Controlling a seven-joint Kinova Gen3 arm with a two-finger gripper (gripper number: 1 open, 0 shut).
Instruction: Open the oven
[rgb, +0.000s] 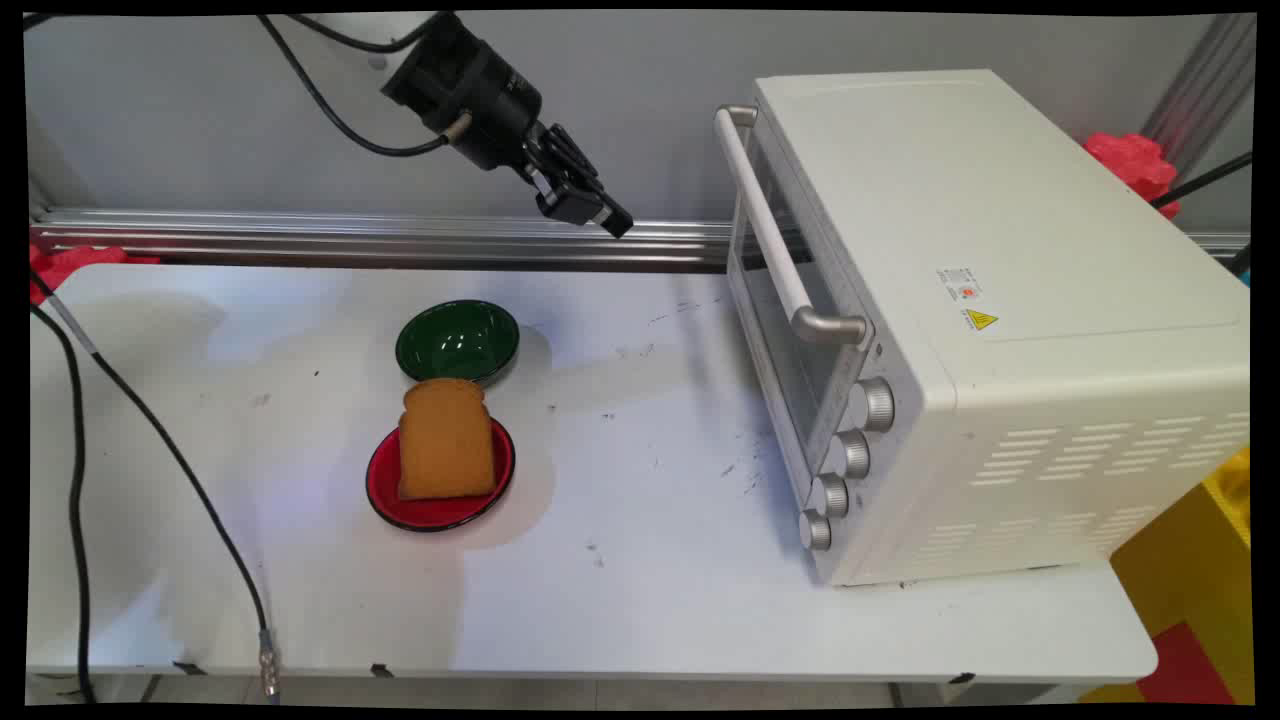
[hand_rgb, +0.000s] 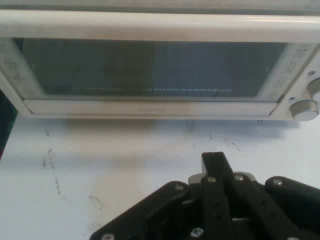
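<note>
Main view: gripper hanging in the air, facing the toaster oven's closed door

Main view is showing the black gripper (rgb: 600, 212) hanging above the far part of the white table (rgb: 650, 560), tilted down and toward the white toaster oven (rgb: 980, 300) at the right. It is holding nothing and touching nothing; in the hand view its fingers (hand_rgb: 216, 167) are lying pressed together with no gap between them — closed on air.

The oven is standing on the table's right side, its glass door (rgb: 790, 330) closed and its long pale handle (rgb: 765, 215) running across the top of the door. The gripper's tip is sitting well apart from that handle, to its left and at about its height. Four silver knobs (rgb: 845, 455) are lining the oven's front beside the door. In the hand view the door is filling the upper half straight ahead of the fingertips, with bare scuffed tabletop lying between.

Lower and to the left of the gripper, a green bowl (rgb: 457, 341) is resting on the table. Just in front of it, a red plate (rgb: 395, 490) is carrying a slice of brown toast (rgb: 445, 440) — the slice is overhanging the plate's far rim toward the bowl. Both dishes are lying well apart from the fingers. Black cables (rgb: 170, 450) are trailing across the table's left side.
</note>
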